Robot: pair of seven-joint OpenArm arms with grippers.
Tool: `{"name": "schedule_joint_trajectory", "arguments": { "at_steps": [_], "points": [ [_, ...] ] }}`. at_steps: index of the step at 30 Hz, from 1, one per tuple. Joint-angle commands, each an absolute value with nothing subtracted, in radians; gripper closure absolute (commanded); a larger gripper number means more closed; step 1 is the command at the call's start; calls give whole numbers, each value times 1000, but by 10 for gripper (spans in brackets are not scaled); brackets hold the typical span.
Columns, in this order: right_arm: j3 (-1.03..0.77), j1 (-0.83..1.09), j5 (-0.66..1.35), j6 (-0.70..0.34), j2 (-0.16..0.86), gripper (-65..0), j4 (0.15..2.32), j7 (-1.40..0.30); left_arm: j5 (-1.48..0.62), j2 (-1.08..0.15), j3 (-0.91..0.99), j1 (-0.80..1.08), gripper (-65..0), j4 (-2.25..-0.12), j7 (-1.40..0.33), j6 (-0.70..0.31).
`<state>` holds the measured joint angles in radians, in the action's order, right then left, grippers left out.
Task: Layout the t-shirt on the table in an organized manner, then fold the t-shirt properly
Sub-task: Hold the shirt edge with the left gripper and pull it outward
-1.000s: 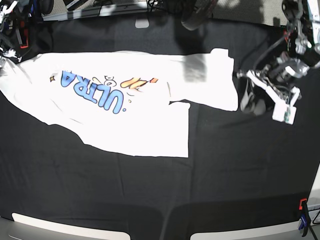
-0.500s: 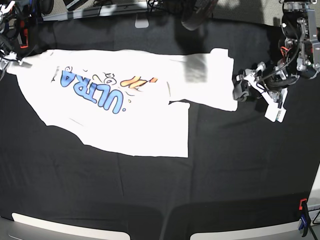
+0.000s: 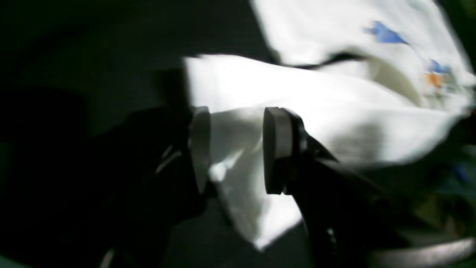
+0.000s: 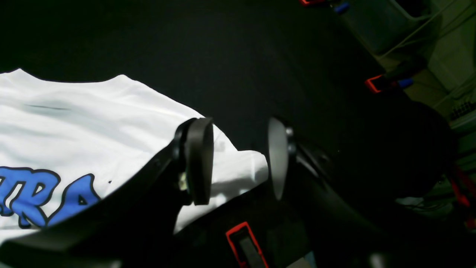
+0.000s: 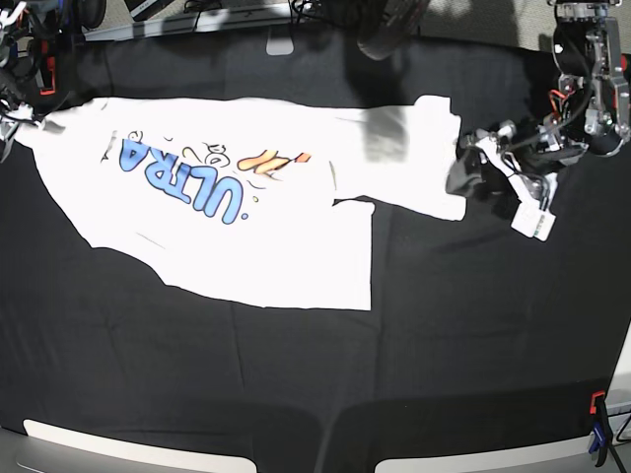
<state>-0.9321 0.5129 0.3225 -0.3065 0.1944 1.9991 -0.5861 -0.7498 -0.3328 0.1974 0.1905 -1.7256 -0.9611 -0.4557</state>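
Note:
The white t-shirt (image 5: 246, 217) lies spread on the black table (image 5: 394, 374), its blue "ULTRA" print facing up and its lower right part folded over. In the base view my left gripper (image 5: 461, 169) sits at the shirt's right edge. In the left wrist view the left gripper (image 3: 238, 149) is open, with white cloth (image 3: 316, 111) showing in the gap between its pads. My right gripper (image 4: 240, 160) is open high above the shirt's corner (image 4: 245, 167), at the table's far left, and holds nothing.
Red clamps (image 4: 375, 83) hold the black cloth at the table's edge, and another one (image 5: 596, 404) is at the front right. A small white object (image 5: 281, 46) and a dark round thing (image 5: 385, 30) sit at the back edge.
My left gripper has moved left up to the shirt's right edge. A second ago the shirt's left corner hung further out to the left; it has been drawn in and now lies still.

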Motion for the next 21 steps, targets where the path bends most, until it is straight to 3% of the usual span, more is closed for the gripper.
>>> {"name": "schedule_joint_trajectory", "arguments": {
  "at_steps": [1,13,21],
  "points": [
    [-941,513,330,-304,210,-239,2019,-562,-753,-344,203,180,-222,-1740,-926,-446],
    [-941,512,367,-308,210,-239,2019,-562,-835,-344,200,183,-221,-1739,-878,-469],
    [-941,512,371,-308,210,-239,2019,-562,-739,-341,187,183,-221,-1735,-869,-471]
  ]
}}
